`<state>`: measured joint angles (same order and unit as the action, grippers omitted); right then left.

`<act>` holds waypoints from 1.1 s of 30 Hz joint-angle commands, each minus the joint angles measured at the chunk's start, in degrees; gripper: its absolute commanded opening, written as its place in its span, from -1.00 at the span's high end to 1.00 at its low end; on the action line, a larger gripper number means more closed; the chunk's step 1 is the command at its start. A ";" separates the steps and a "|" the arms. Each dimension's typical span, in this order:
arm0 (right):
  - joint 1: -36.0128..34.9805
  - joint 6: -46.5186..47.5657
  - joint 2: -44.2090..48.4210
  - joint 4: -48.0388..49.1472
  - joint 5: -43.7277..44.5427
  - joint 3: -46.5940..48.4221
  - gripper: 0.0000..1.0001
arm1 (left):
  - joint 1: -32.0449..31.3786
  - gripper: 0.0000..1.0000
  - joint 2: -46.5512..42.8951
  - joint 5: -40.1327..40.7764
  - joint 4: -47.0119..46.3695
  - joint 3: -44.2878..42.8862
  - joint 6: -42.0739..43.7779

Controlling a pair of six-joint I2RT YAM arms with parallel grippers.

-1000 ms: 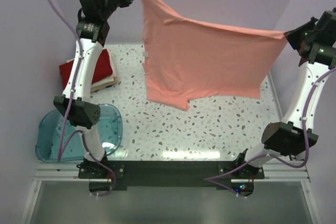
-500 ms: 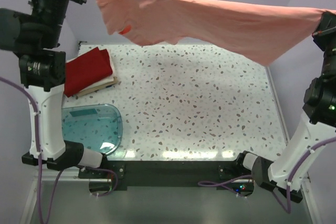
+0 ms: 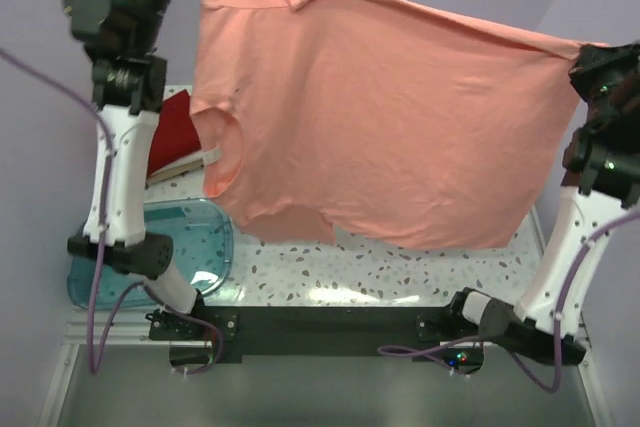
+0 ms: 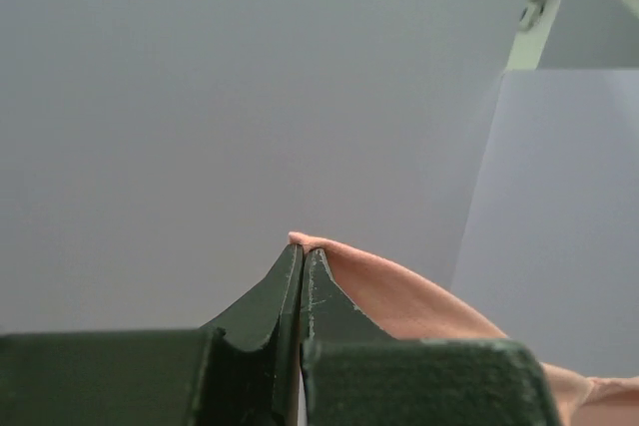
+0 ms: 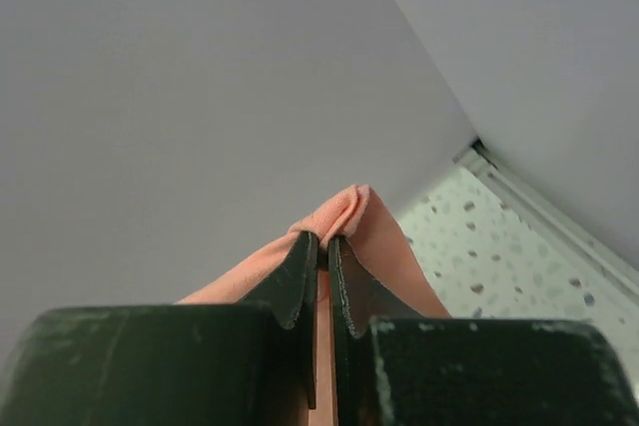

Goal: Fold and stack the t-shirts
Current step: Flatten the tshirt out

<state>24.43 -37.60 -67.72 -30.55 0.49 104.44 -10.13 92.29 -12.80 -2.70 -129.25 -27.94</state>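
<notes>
Left claw (image 4: 303,251) is pinched fully closed on a corner of the salmon-pink t-shirt (image 3: 400,137), with a small nub of cloth poking past its dark fingertips in the left wrist view. Right claw (image 5: 323,241) is clamped just as tightly on another corner of the same shirt, and a bunched fold rises above its tips.

In the top external view both claws are raised high and wide apart, the left at the upper left and the right at the far right edge. The shirt is stretched between them like a banner. Its top edge runs nearly taut from one claw to the other, while the body hangs down in a broad sheet with a rounded opening at its left side and a ragged lower edge.

The cloth hides most of the speckled table (image 3: 400,272); whether its lower edge touches the surface cannot be told.

At the table's left side a folded deep red t-shirt (image 3: 175,127) lies on top of a cream-white t-shirt (image 3: 200,159), both partly covered by the hanging cloth. A translucent blue plastic tub (image 3: 190,237) sits at the near left corner beside the left arm (image 3: 120,177).
</notes>
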 commanded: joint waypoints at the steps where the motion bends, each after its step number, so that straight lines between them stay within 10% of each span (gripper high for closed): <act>1: 0.27 -0.45 -8.02 6.36 2.58 -10.11 1.00 | 0.73 1.00 17.10 -0.64 4.79 -0.90 1.49; 4: 0.27 0.95 -16.63 7.86 2.15 -14.79 1.00 | 0.81 0.62 32.48 -4.34 9.00 -7.66 0.61; 5: 0.19 2.00 -19.00 8.48 0.67 -15.75 0.94 | 0.81 0.11 35.38 -5.91 9.81 -8.90 0.26; 8: -0.16 5.16 -26.22 8.22 -1.54 -15.32 0.05 | 0.64 -0.60 39.02 -6.27 9.13 -2.11 -0.45; 13: -0.61 8.95 -29.31 7.34 -3.39 -17.33 -0.78 | 0.46 -0.68 31.55 -6.80 6.29 11.03 0.87; 33: -5.26 13.08 -14.81 4.71 -4.62 -38.26 -0.82 | -21.42 -0.67 32.07 -14.71 -1.78 29.58 -13.45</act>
<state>19.07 -25.91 -86.17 -25.98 -2.79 67.24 -31.99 121.75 -24.73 -1.23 -102.96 -36.77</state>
